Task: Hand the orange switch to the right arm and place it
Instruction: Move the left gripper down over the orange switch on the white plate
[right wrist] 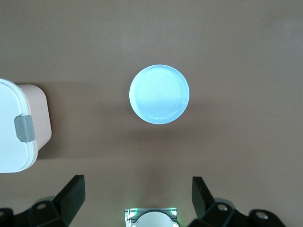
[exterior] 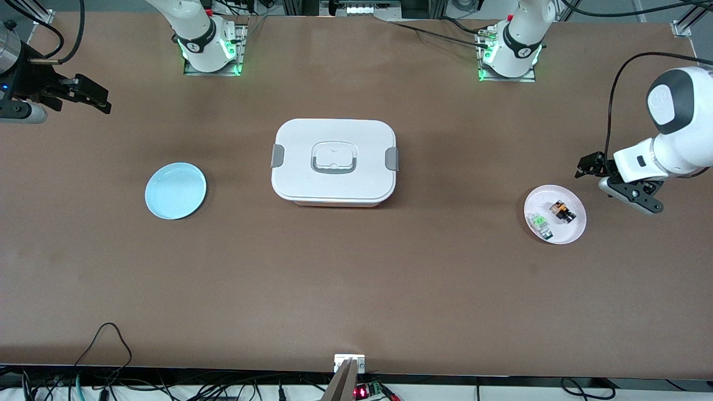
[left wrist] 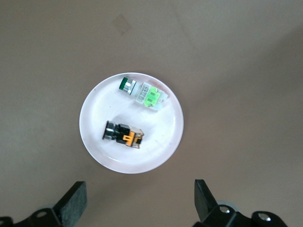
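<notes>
Orange switch (left wrist: 123, 134): on pink plate (left wrist: 94, 101) beside green part (left wrist: 144, 93). Left tool (left wrist: 137, 201): spread wide, empty (poised overhead for pickup). Right tool (right wrist: 137, 198): likewise, waiting.

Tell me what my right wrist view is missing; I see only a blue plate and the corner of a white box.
Observer: The orange switch lies on a pink plate toward the left arm's end of the table, with nothing holding it.
Operator: Report what else is on that plate.
Observer: A clear-and-green part lies beside the switch, not touching it.
Operator: Give me the left end effector.
Observer: The left end effector hangs above the pink plate, fingers open and empty.
Operator: Now place my own arm.
Observer: The right end effector is up over the right arm's end of the table, open and empty; the blue plate is nearer the front camera than the white box.
</notes>
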